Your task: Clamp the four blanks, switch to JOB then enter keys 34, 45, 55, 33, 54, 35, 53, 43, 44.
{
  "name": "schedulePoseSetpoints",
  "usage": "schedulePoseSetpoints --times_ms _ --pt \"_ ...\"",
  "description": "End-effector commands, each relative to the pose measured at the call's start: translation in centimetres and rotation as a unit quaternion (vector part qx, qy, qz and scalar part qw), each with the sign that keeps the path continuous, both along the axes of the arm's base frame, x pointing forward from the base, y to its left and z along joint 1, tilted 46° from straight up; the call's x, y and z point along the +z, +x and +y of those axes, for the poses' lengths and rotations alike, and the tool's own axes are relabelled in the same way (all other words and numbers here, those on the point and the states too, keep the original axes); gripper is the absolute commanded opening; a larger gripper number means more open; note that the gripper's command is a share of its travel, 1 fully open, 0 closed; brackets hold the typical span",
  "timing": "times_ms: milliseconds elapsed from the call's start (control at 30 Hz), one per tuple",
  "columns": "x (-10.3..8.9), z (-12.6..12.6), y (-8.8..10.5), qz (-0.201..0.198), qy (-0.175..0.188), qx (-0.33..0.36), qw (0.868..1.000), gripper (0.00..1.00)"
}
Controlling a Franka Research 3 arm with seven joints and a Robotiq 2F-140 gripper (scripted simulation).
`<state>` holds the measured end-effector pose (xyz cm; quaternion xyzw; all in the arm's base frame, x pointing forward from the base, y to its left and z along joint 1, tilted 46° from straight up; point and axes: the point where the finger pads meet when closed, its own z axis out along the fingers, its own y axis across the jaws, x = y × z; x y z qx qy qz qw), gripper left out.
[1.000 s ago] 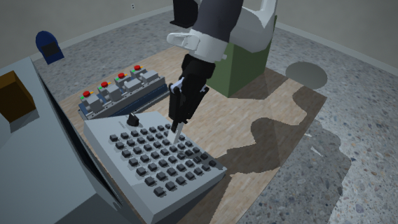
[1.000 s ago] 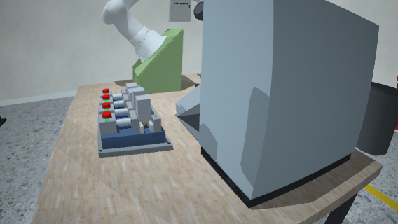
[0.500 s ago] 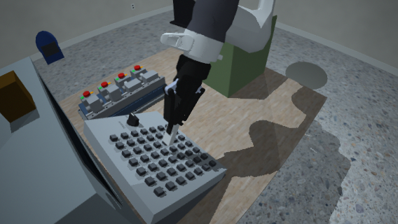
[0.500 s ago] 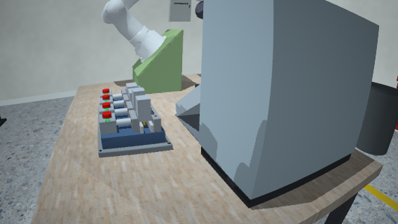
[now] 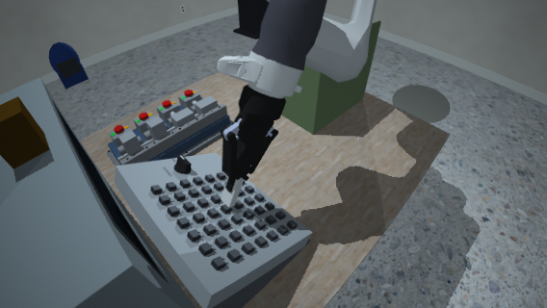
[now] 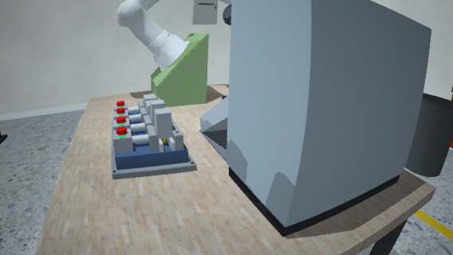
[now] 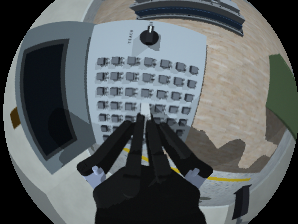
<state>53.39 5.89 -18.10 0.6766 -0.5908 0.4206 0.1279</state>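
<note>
At the top view's centre, the gripper (image 5: 234, 185) (image 7: 144, 108), fingers together, points down among the keypad (image 5: 190, 255) (image 7: 199, 50) keys. The selector (image 5: 182, 165) (image 7: 149, 37) stands upper left of it; farther, the four-station vise (image 5: 178, 144) (image 6: 151, 158) fills upper left, beside open tabletop (image 5: 299, 159) (image 6: 120, 207).

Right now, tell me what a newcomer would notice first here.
Probably the four bright red knobs, lined up along the clamp stand at one end of the table. Next, the black fingers, over the sloped keyboard's rows of dark keys. The big grey cabinet looms beside them.
</note>
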Motion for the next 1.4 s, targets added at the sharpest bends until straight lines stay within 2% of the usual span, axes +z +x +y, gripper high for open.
schedulePoseSetpoints --times_ms 0,1367 --pt "-0.17 0.13 0.19 0.001 0.000 0.005 1.000 0.00" --pt "-0.60 -0.33 0.49 0.001 0.000 0.005 1.000 0.00"
